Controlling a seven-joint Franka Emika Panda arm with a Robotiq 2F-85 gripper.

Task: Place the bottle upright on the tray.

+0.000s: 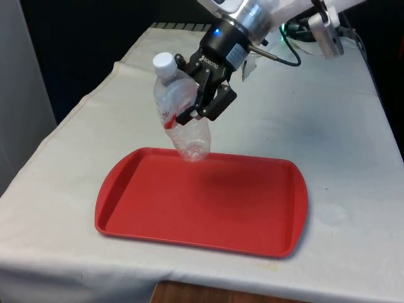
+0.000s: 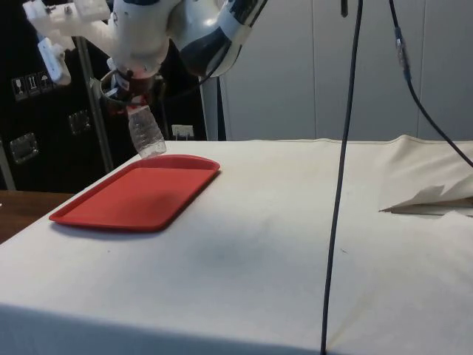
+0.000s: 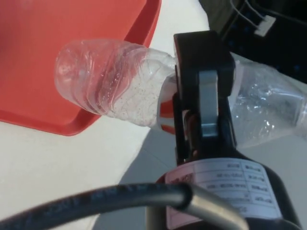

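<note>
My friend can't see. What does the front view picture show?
A black gripper holds a clear plastic bottle with a white cap, tilted, its bottom just above the far edge of a red tray. The tray sits on a white cloth.

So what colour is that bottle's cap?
White; the bottle cap shows best in the front view.

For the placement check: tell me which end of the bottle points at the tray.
The clear base end of the bottle, hanging over the red tray's far rim; the white-capped end tilts up, away from it.
</note>
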